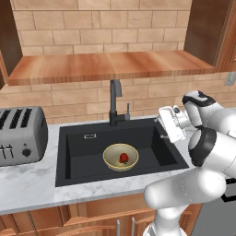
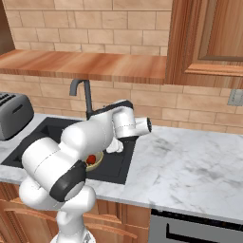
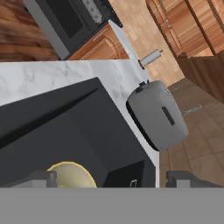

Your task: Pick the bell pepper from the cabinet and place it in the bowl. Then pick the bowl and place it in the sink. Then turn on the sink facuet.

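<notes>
no text, label, brand, number or sign can be read anywhere in these views. the toaster (image 1: 20, 136), at about 9 o'clock in the left base view, has a knob and levers on its front face, but nothing written on it can be made out. the small silver mark on the back wall of the sink (image 1: 73, 159), toward 10 o'clock from the basin's middle, is too small to read.
</notes>
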### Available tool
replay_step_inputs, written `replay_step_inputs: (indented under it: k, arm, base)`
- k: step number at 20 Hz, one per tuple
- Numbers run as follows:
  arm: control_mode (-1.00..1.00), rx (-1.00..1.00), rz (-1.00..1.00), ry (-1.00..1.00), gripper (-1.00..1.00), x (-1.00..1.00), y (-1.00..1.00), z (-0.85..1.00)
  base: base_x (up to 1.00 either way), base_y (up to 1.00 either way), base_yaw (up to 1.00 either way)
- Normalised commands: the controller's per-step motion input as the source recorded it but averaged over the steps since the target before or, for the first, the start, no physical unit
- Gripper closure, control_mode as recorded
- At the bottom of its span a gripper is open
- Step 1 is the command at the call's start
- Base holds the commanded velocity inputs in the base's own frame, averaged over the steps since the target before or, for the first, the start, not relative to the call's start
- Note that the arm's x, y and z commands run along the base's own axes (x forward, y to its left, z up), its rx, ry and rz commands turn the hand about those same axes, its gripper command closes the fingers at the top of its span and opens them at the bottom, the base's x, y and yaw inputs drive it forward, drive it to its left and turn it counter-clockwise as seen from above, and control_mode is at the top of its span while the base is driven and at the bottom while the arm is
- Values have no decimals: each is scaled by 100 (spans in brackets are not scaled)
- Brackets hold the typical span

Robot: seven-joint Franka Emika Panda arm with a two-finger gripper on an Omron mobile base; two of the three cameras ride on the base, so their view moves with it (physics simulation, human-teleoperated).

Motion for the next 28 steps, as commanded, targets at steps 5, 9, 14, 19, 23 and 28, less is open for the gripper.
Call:
replay_step_inputs:
  k: [5,9,14,19,23,28]
  arm:
    - [-100,38,-42,34,-100,0,1,18]
    - [-100,32,-42,35,-100,0,20,17]
    - [-100,17,-41,30,-100,1,35,41]
    - [-100,6,-26,27,-100,28,19,16]
    - [-100,0,-1,19,-100,52,2,-10]
    - [-100,8,0,17,-100,52,0,-9]
  base:
    - [0,0,0]
    - [0,0,0]
    - [0,0,0]
    - [0,0,0]
    - [0,0,0]
    - [0,0,0]
